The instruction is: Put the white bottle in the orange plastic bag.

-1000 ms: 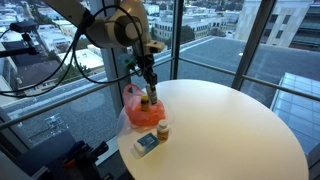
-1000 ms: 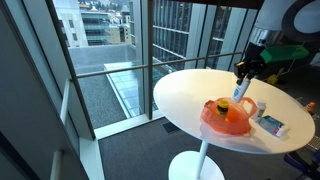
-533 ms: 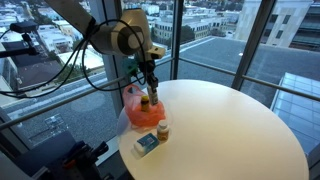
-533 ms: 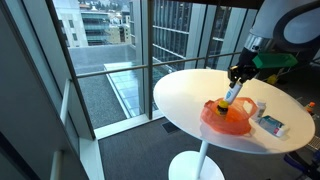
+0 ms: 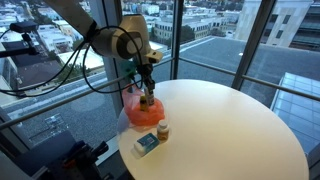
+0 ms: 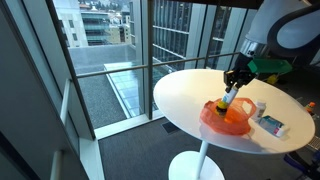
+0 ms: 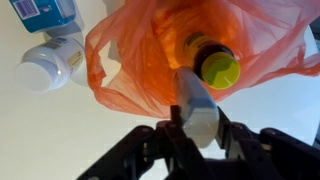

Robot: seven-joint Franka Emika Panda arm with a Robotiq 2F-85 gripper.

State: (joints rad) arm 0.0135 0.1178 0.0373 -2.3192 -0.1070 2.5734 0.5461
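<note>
The round white table (image 5: 235, 130) fills part of both exterior views; its pedestal (image 6: 196, 165) shows in an exterior view only. Floor-to-ceiling window glass (image 6: 110, 60) stands behind it, with city buildings beyond. The arm (image 5: 118, 40) reaches in from the table's edge, with dark cables (image 5: 70, 62) hanging behind it.

The orange plastic bag (image 5: 138, 110) lies crumpled near the table's rim, directly under the gripper (image 5: 147, 90). In the wrist view the bag (image 7: 130, 50) is open toward the camera and its folds spread across the upper frame. A blue-and-white box (image 5: 146, 144) lies flat just beside the bag, cut off by the top edge of the wrist view (image 7: 45, 12). A small jar (image 5: 163, 130) stands between the box and the bag; in the wrist view it (image 7: 45, 65) lies close against the bag's edge — contact cannot be confirmed.

The gripper (image 7: 200, 125) is clamped on the white bottle (image 7: 198, 100), one dark finger (image 7: 163, 140) on each side of the body. The bottle points into the bag's mouth; the yellow-green cap (image 7: 218, 68) beside it is that of a dark bottle in the bag. In an exterior view the bottle (image 6: 228, 101) hangs tilted above the bag (image 6: 226, 117).

Whether the white bottle touches the bag's bottom cannot be told — the folds hide the interior. The box's print is too blurred to read.
</note>
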